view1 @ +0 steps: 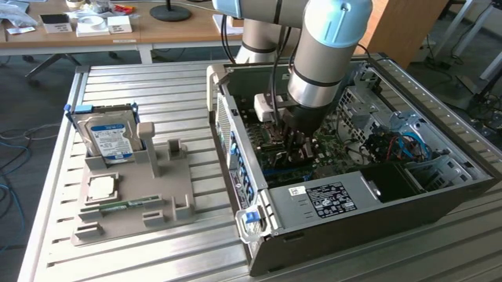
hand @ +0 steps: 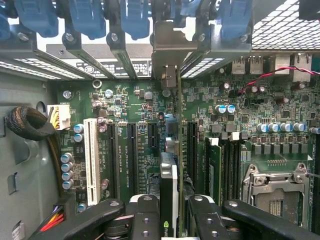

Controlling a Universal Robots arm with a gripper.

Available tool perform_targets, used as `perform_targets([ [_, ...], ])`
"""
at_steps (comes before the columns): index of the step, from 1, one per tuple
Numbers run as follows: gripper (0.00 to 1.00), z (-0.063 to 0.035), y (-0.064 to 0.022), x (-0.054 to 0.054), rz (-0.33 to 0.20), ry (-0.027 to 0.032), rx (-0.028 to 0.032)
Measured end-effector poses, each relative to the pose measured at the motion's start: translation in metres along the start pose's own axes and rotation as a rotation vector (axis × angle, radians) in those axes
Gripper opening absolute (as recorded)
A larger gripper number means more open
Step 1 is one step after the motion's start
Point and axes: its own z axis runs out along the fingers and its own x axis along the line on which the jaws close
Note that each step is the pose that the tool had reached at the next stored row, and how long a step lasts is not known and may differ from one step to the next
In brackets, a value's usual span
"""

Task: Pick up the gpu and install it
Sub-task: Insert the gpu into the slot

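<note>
the hand (hand: 168, 215) is clenched on the thin, stiff, fragile-looking gpu (hand: 170, 175), held edge-on by its top edge just below the fingers over the motherboard (hand: 125, 100) slots inside the computer case (view1: 377, 205).

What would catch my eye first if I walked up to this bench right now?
Probably the big silver and pale-blue robot arm plunging into the open grey computer case on the slatted metal table. Seen from its wrist, its black gripper is closed on the thin dark gpu card, held edge-on over the green motherboard. At the exterior view's left, a blue-labelled silver hard drive stands in a grey holder.
</note>
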Motion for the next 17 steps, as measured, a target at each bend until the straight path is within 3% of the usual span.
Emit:
perform_targets([
  [16, 0.28, 0.0010, 0.0002, -0.0001, 0.000, -0.0006, 0.0003],
  [17, 0.34, 0.0009, 0.0001, -0.0001, 0.000, -0.0005, 0.0002],
])
